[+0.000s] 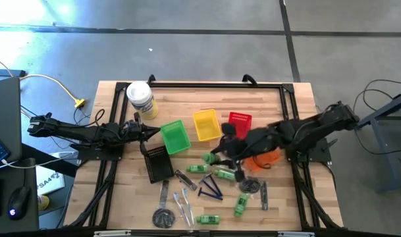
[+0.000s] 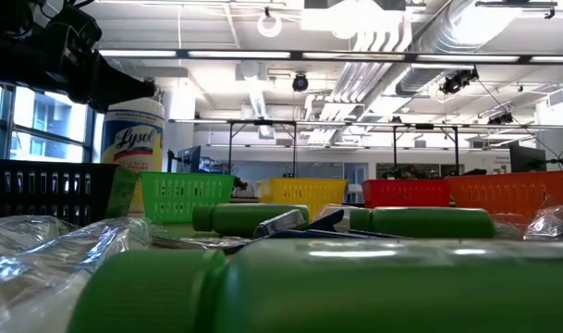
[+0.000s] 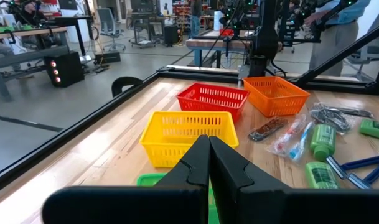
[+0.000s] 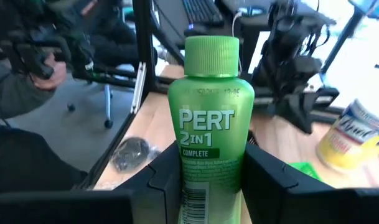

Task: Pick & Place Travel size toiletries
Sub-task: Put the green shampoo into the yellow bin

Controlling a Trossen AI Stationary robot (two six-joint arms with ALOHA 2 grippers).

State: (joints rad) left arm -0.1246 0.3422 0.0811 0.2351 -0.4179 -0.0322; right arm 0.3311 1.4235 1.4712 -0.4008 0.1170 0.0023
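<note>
Wooden planks point(image 1: 121, 197) stretched across the table, ringed by grey concrete floor point(image 1: 200, 39). Slotted plastic baskets point(image 1: 207, 125) lined the middle, where the right gripper point(image 4: 209, 177) clamped a smooth green bottle point(image 4: 211, 112) above the table. Left gripper point(image 3: 209, 163) hovered pinched together by the green basket point(image 1: 175, 137).

We saw a wooden table point(image 1: 121, 197) framed by black rails. Along its far half stood a white canister point(image 1: 140, 99) and green point(image 1: 174, 136), yellow point(image 1: 207, 125), red point(image 1: 239, 122), orange point(image 1: 263, 160) and black point(image 1: 158, 163) baskets. Green bottles point(image 1: 209, 219), blue razors point(image 1: 211, 189) and combs point(image 1: 263, 195) lay scattered toward the near edge.
</note>
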